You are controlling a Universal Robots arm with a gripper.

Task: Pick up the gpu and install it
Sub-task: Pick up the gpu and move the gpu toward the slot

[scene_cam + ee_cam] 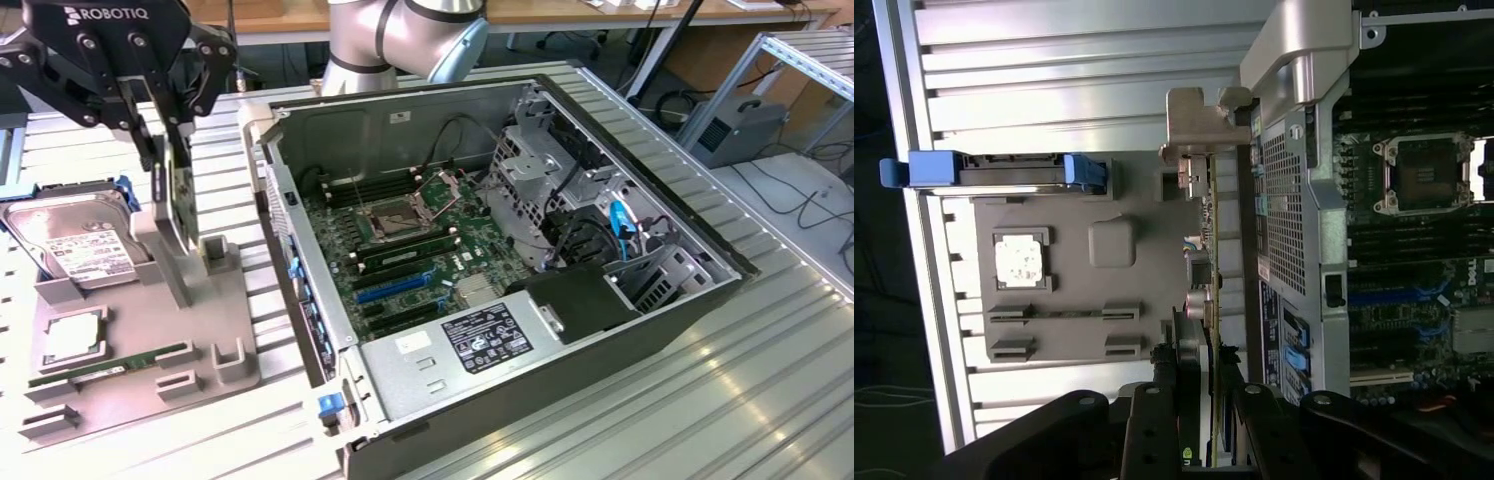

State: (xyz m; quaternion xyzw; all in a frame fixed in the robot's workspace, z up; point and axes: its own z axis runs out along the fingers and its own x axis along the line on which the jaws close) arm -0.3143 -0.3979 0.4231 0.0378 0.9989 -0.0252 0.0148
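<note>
gpu [178, 205] stands on edge in its slot of the grey fixture tray [227, 325], just beside the open computer case [641, 330], on the exterior view's left. its silver bracket [1199, 125] sits at the end away from the gripper [171, 175]. the hard drive [74, 240], the cpu [74, 338] and the ram stick [114, 365] lie in their own pockets of the same tray, apart from the card.

the gripper is down over the card's top edge, in line with the board, so i read this as the pick step. nothing suggests the card is lifted out of its slot. whether the gripper has clamped the card or merely brackets it, i cannot tell from here.

to do this step well i would want the hold centred across the card's thickness, on plain board edge and not on the small parts along it, and deep enough that the card cannot pivot. i would keep the wrist square to the slot. a tilted pull could jam the card in the fixture or knock it against the case wall close by.
</note>
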